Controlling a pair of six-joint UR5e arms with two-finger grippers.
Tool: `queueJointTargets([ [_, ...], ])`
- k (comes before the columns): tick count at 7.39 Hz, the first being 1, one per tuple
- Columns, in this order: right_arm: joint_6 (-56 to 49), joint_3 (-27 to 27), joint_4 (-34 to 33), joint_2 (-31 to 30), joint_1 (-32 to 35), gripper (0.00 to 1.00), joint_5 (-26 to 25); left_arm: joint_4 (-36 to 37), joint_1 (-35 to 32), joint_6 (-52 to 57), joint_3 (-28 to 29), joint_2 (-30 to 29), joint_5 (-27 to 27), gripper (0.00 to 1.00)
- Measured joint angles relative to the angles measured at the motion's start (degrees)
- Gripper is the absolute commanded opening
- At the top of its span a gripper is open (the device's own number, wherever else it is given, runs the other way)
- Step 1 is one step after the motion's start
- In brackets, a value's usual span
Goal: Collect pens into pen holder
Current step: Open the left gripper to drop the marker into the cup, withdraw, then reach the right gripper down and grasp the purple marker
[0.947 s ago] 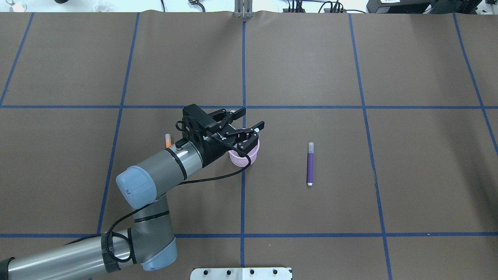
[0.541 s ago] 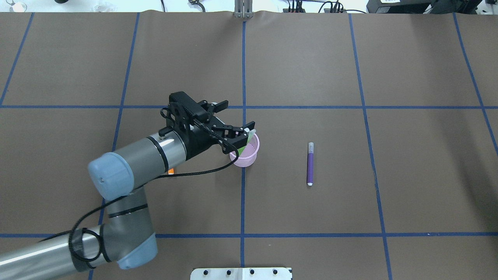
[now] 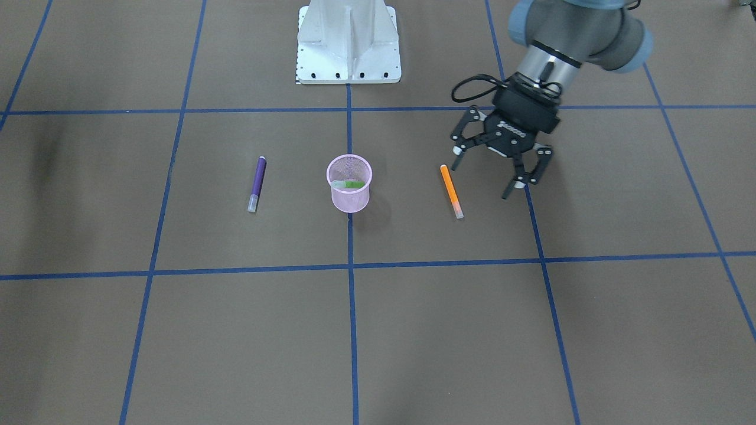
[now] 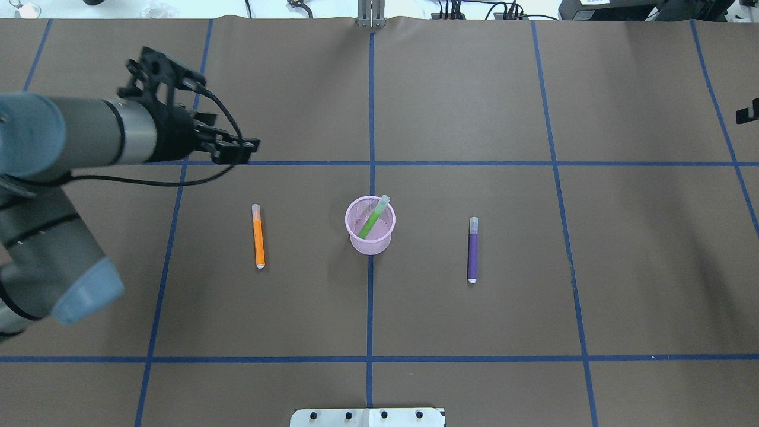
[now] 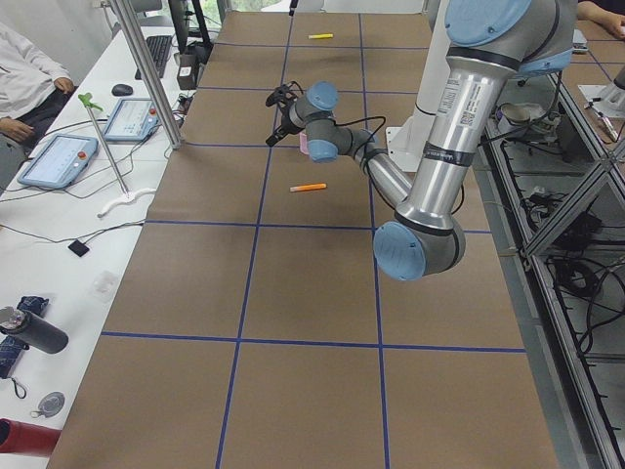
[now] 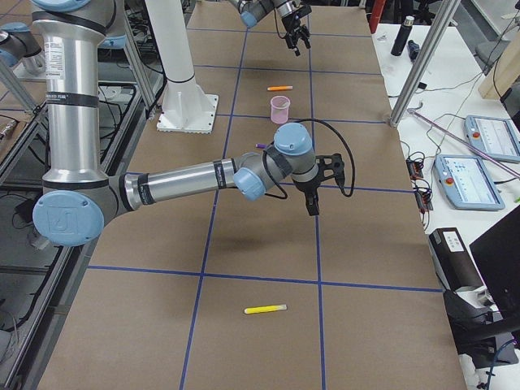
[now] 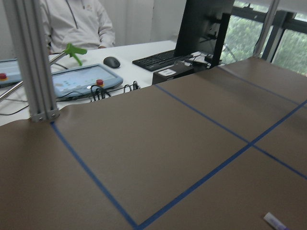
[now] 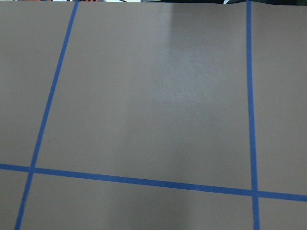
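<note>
– Brown paper crossed by blue tape covers the table [image 4: 462, 95]. Where's the cup [image 4: 370, 244]?
– Upright near the middle, on a tape line. The green pen [image 4: 372, 219] is inside it, leaning, its pale end poking over the far rim.
– Other pens?
– The orange pen [image 4: 258, 237] lies flat on the robot's left of the cup, the purple pen [image 4: 472, 249] flat on its right. Both are well apart from the cup, pale ends pointing away from the robot.
– And the left gripper [image 3: 481, 180]?
– Raised above the table on the left side, out beyond the orange pen, fingers spread wide with nothing between them.
– The right gripper [image 6: 313, 207]?
– Pointing down over the paper toward the table's right end. Only a sliver shows at the overhead view's edge, but its fingers are spread wide.
– Anything else?
– A yellow stick [image 6: 266, 309] lies flat near the right end, far from the cup. A person [image 7: 76, 19] in a white top sits past the table's far edge, by a tablet [image 7: 79, 81].
</note>
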Motion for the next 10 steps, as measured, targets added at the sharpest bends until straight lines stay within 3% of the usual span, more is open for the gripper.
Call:
queueJointTargets([
  [1, 5.40, 2.45, 0.02, 0.47, -4.25, 0.99, -2.65, 4.51, -7.05, 4.94, -0.51, 3.00, -8.34, 1.00],
  [3, 15.37, 5.38, 0.02, 2.96, -13.76, 0.99, -9.89, 10.05, -17.00, 17.06, -0.57, 9.49, -15.49, 1.00],
  [7, 31.79, 6.08, -1.39, 9.48, -32.53, 0.98, -27.37, 12.00, -24.62, 23.81, -0.18, 19.13, -16.95, 1.00],
  [10, 40.01, 3.66, -10.88, 17.20, -45.44, 0.95, -40.92, 12.07, -25.21, 23.43, 0.21, 20.74, -16.87, 1.00],
])
